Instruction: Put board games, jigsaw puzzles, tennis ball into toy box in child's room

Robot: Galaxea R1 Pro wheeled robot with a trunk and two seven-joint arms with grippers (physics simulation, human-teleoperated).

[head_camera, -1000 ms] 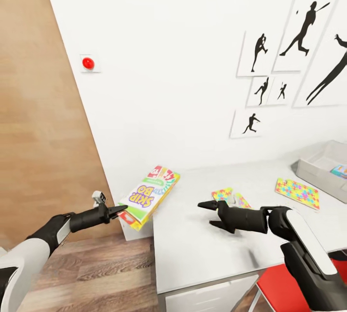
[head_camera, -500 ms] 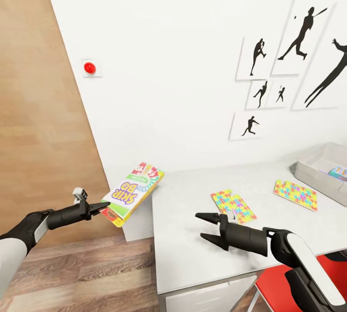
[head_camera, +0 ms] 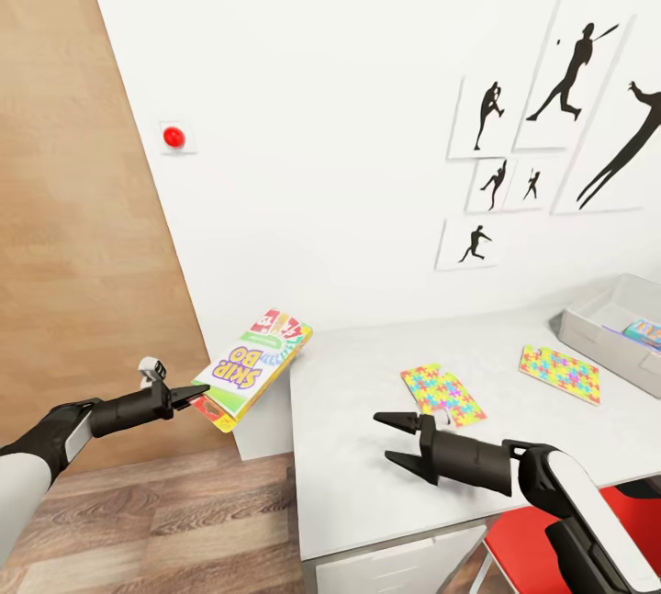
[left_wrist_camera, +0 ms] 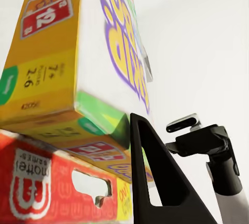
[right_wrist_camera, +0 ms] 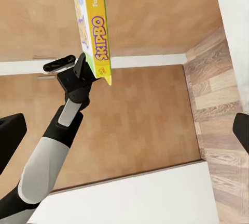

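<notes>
Left end effector [head_camera: 200,391] was clamped on the lower edge of the Skip-Bo board game [head_camera: 250,365], holding it tilted in the air just off the tabletop's [head_camera: 367,475] left end, above the wood floor [head_camera: 174,521]. Right end effector [head_camera: 395,439] hovered over the tabletop with jaws apart, holding nothing. Two jigsaw puzzles [head_camera: 443,392] [head_camera: 560,373] lay flat on the tabletop; the toy box [head_camera: 588,337] sat at its far right, a small blue game [head_camera: 644,331] inside.

Probably a child's bedroom: baseball silhouette pictures [head_camera: 551,126], jigsaw puzzles [head_camera: 443,393] on a desk [head_camera: 367,465].
</notes>
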